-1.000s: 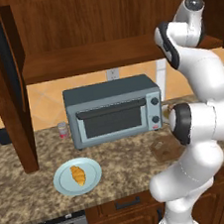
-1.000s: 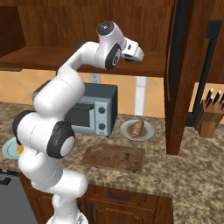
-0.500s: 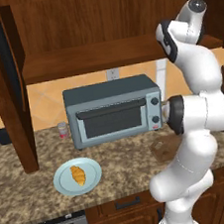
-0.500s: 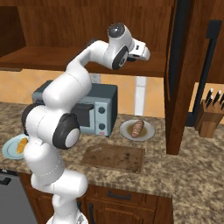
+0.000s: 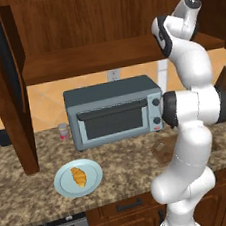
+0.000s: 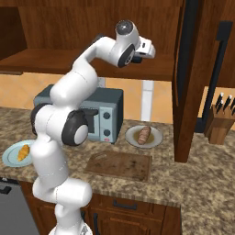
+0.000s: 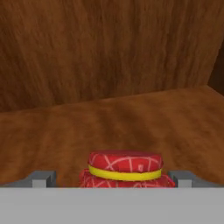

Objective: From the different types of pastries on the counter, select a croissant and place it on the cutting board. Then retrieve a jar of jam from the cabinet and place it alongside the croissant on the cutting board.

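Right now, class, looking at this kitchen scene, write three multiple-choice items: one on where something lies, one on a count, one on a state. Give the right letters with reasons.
1. Where does the croissant lie?
A. On the cutting board
B. On the light blue plate
C. Inside the toaster oven

2. How many plates carry a pastry?
A. One
B. Two
C. Three

3. How does the gripper stand at the jar of jam?
A. Open, a finger on each side of the jar
B. Shut on the jar and lifting it
C. Shut, with nothing near it

Answers:
1 B: the croissant sits on the light blue plate, and the cutting board is bare.
2 B: the croissant's plate, plus the plate holding the brown roll.
3 A: in the hand view the fingertips flank the jar on the cabinet shelf.
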Controlling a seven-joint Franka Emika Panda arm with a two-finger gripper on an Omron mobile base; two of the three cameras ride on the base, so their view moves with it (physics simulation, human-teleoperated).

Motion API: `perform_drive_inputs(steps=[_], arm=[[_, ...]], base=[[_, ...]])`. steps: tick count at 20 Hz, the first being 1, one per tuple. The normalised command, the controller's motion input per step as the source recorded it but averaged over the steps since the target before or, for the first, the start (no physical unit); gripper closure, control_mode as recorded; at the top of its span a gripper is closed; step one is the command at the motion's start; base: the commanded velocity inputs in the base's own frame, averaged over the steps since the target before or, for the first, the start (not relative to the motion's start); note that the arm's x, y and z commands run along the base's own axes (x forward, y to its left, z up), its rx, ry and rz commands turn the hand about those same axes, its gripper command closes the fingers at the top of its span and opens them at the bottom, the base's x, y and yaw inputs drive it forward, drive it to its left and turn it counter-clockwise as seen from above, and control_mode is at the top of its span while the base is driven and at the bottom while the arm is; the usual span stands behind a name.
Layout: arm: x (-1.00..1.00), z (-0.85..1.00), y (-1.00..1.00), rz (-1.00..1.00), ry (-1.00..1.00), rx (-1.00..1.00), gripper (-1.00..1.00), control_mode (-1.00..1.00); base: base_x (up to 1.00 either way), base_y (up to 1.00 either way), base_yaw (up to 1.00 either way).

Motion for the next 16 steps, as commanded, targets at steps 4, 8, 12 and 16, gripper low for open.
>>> perform_drive_inputs(steps=[4,8,12,16], arm=[[0.22,-0.82,0.25,0.08,0.00,0.00,1.00,-1.00],[0.11,-0.54,-0.01,0.10,-0.04,0.00,1.00,-1.00],[-0.24,-0.18,0.00,0.08,-0.02,0.01,1.00,-1.00],[-0.84,0.00,0.00,0.01,0.03,0.00,1.00,-1.00]], base=[[0.00,0.00,0.00],[0.00,0.00,0.00],[0.00,0.00,0.00],[0.00,0.00,0.00]])
